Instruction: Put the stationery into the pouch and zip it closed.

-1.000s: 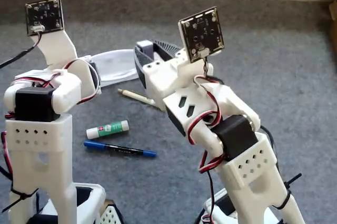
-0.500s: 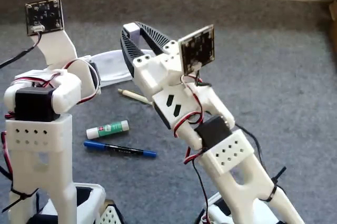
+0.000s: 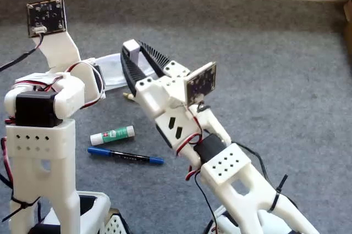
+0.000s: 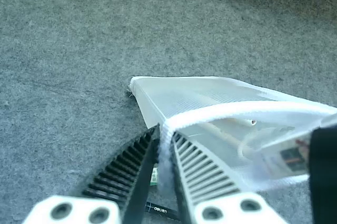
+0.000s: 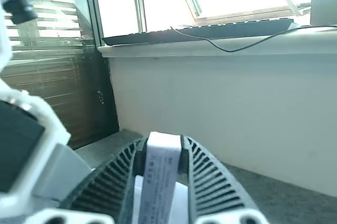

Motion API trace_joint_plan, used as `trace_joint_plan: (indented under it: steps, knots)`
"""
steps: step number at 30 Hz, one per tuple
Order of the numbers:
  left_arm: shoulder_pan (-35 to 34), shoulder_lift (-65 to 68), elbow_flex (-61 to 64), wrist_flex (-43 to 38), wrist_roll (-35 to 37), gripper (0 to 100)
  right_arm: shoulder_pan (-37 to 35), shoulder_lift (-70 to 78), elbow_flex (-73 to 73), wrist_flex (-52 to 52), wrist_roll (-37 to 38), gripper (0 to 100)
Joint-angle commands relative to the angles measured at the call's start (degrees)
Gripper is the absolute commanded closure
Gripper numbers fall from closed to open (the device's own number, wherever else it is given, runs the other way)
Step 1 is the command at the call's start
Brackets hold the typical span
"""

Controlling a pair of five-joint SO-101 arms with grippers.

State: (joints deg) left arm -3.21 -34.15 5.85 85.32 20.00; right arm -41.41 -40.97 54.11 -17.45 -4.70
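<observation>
Right tool, gripping eraser, swung toward pouch, mostly hiding pencil.

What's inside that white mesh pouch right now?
Through the pouch mesh a pale stick-like shape shows, inside or beneath, I cannot tell. The left fingers pinching its rim cover part.

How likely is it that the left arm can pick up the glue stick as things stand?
Probably not yet. The left gripper is shut on the rim of the pouch, so it has no free grip. The glue stick itself lies uncovered on the carpet beside the blue pen.
</observation>
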Motion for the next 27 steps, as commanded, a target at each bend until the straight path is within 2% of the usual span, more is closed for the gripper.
trace_joint_plan:
  steps: [1,15,20,27]
  knots:
    - [-0.22,-1.10,-0.75,-0.53,-0.44,99,-2.59,-1.89,1.19,-3.30,-0.18,99.4]
    - [-0.22,-1.10,-0.75,-0.79,-0.44,99,-3.74,-2.59,5.32,-3.12,0.00,98.5]
    - [-0.31,-1.01,-0.75,-0.88,-0.44,99,-3.82,-2.59,5.76,-2.77,5.27,88.5]
    - [-0.31,-0.75,-0.75,-1.05,-0.44,99,-4.18,-2.68,5.76,-2.68,5.45,91.3]
